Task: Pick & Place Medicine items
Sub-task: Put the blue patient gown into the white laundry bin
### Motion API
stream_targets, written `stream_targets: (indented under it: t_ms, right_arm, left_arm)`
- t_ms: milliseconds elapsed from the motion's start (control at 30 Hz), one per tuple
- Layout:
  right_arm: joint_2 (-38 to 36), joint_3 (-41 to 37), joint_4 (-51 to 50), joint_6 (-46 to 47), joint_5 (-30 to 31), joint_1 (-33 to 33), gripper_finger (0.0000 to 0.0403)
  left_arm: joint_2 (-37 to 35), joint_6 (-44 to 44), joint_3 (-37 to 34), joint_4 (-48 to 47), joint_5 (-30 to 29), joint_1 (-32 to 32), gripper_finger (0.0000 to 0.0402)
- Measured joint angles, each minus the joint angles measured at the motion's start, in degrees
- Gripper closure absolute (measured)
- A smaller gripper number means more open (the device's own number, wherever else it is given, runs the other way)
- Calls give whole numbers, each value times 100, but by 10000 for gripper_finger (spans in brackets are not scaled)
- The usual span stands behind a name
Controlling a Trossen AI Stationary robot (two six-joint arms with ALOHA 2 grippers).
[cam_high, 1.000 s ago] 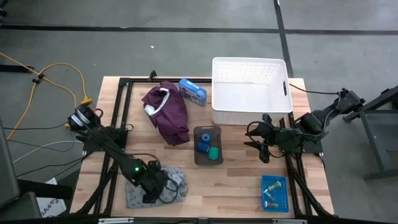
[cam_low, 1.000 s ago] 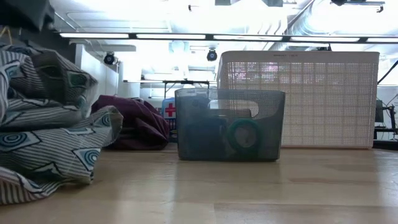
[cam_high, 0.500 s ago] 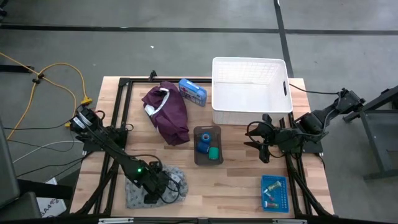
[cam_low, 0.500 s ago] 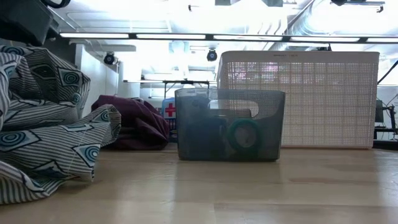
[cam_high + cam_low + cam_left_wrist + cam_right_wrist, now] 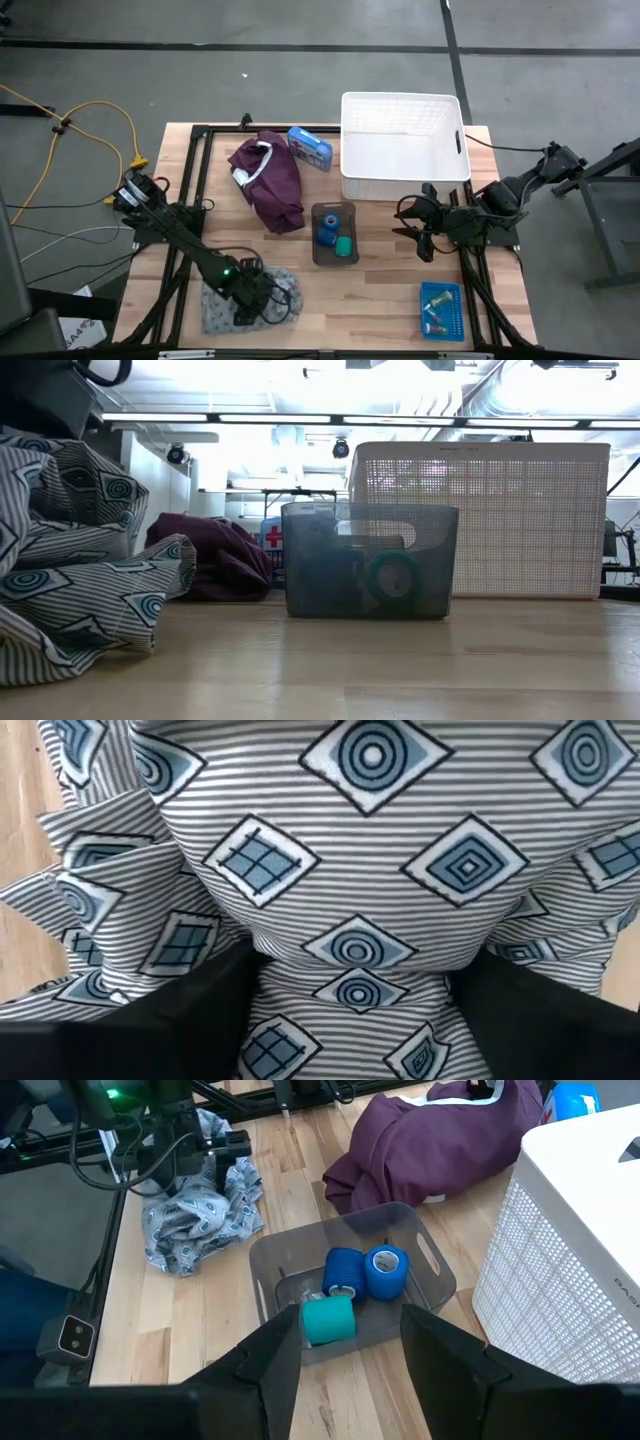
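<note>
On the wooden table (image 5: 385,285), the left claw (image 5: 243,297) has pressed further onto the grey striped, diamond-patterned cloth (image 5: 250,297) over the past second, bunching it, which does nothing yet for the medicine. The right claw (image 5: 421,229) waits, spread and empty, beside the smoky translucent plastic bin (image 5: 280,1261). Blue and green medicine rolls (image 5: 352,1291) lie inside; cloth hides the left fingers, grip unknowable.
</note>
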Motion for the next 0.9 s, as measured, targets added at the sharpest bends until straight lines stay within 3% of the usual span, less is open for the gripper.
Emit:
stream_targets:
  t_ms: [333, 900]
  right_arm:
    - [0, 0, 0, 2, -2, 2, 243]
    - [0, -2, 0, 2, 0, 2, 243]
  left_arm:
    - [2, -14, 0, -57, 339, 281, 196]
    - [-24, 49, -4, -65, 545, 547, 316]
